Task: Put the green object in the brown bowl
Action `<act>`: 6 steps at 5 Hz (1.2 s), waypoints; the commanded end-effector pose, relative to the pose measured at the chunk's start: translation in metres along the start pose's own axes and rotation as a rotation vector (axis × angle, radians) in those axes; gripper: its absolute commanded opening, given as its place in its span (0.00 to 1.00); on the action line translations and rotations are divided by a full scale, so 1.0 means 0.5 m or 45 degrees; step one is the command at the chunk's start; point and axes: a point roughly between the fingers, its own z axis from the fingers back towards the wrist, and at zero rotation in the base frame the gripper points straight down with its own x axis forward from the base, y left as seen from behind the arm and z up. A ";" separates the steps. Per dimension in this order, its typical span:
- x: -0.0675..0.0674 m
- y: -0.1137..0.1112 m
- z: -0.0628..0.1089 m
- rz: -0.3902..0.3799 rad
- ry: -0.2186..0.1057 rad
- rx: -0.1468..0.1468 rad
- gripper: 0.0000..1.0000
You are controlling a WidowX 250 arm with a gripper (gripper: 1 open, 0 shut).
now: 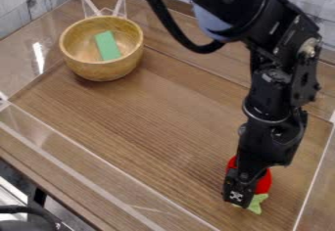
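The brown bowl (102,51) stands at the far left of the wooden table, with a flat green block (106,45) lying inside it. Near the front right corner a small green object (256,205) lies on the table, joined to or touching a red piece (263,181). My gripper (245,188) points straight down right over this pair, with its black fingers (236,191) low beside the red piece. The jaws stand wide and open, and nothing is lifted. Most of the green object is hidden behind the fingers.
A clear plastic wall (53,137) runs along the table's front and left edges. A clear stand (102,7) sits behind the bowl. The bare wooden tabletop (157,108) stretches between the bowl and the gripper.
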 end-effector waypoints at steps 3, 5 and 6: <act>0.003 0.004 -0.015 -0.019 0.009 -0.018 1.00; 0.006 0.002 -0.027 -0.027 0.025 -0.033 1.00; 0.007 0.001 -0.032 -0.031 0.030 -0.040 1.00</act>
